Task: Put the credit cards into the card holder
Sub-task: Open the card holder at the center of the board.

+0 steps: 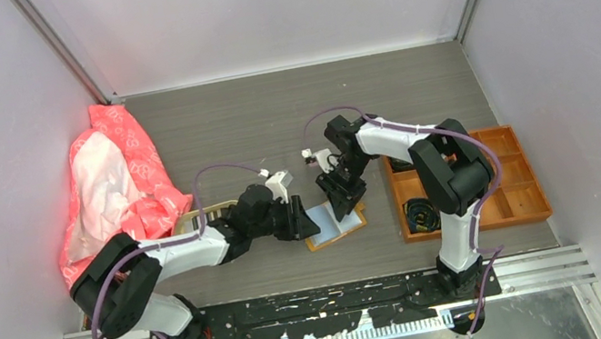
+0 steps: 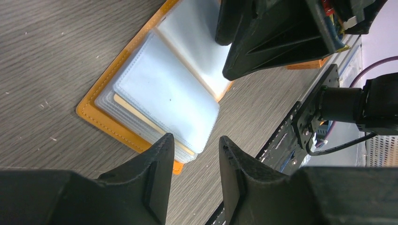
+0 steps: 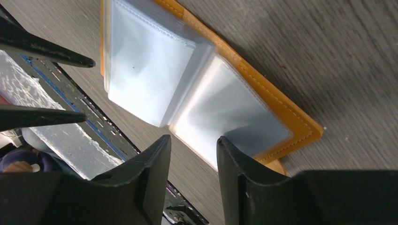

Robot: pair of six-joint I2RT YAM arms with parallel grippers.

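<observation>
The mustard-orange card holder [image 1: 335, 223] lies open on the table between the two arms, its clear plastic sleeves fanned out. In the left wrist view the top sleeve [image 2: 164, 93] looks pale blue-grey over the orange cover [image 2: 101, 119]. I cannot tell whether it holds a card. No loose credit cards are in view. My left gripper [image 2: 196, 143] is open and empty at the holder's near left corner. My right gripper [image 3: 193, 140] is open and empty just above the right-hand sleeve [image 3: 230, 112], over the cover [image 3: 300, 124].
An orange compartmented box [image 1: 517, 189] with black coils stands to the right. A pink and white cloth [image 1: 115, 187] lies at the far left. A beige tray [image 1: 199, 216] is partly hidden under the left arm. The two grippers [image 1: 303, 220] [image 1: 343, 199] are close together.
</observation>
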